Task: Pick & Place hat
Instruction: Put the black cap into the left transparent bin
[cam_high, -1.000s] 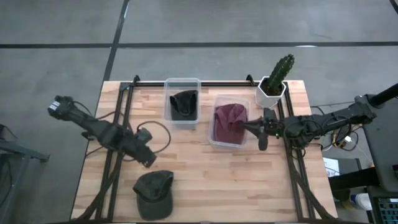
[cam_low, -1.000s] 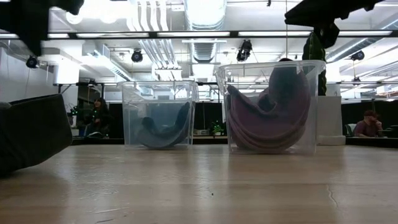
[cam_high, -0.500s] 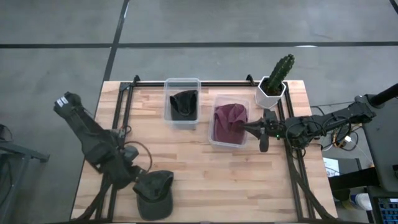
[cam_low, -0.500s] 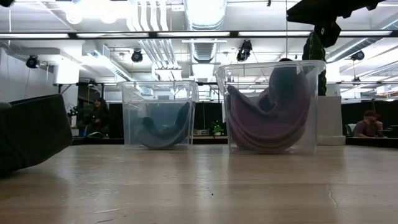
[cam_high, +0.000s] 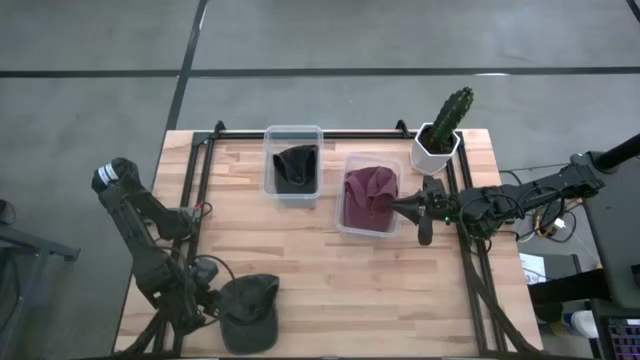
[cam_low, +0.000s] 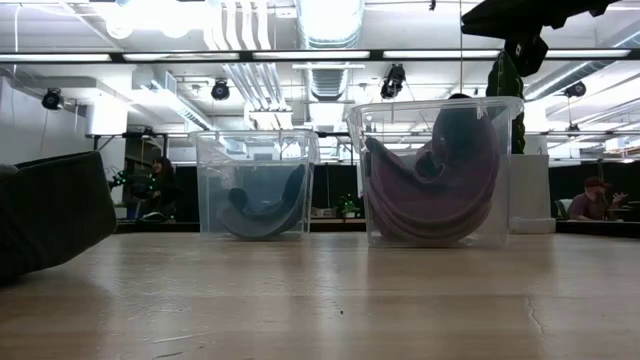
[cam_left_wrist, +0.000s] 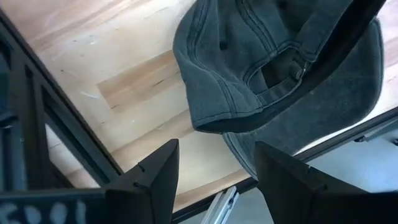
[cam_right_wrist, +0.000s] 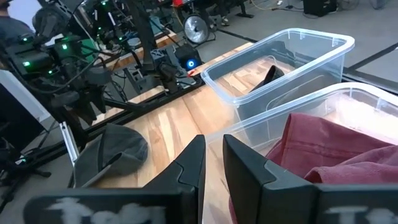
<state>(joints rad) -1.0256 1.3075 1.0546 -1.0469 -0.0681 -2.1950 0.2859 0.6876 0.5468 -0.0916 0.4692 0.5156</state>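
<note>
A grey-green cap (cam_high: 248, 311) lies crown up on the table near its near edge; it also shows in the left wrist view (cam_left_wrist: 280, 74) and at the left of the low view (cam_low: 50, 215). My left gripper (cam_high: 204, 304) is open just left of the cap; in the left wrist view (cam_left_wrist: 214, 158) its fingers stand by the cap's rim without touching it. My right gripper (cam_high: 402, 206) is shut and empty beside the bin (cam_high: 352, 226) that holds a maroon hat (cam_high: 368, 193).
A second clear bin (cam_high: 294, 140) with a dark hat (cam_high: 296, 168) stands at the far middle. A cactus in a white pot (cam_high: 437, 143) stands at the far right. Black frame rails (cam_high: 190, 200) run along both sides of the table. People sit in the room beyond.
My left gripper has swung from the middle left of the table toward the near edge and come down beside the grey-green cap. The cap and my right arm have kept still.
</note>
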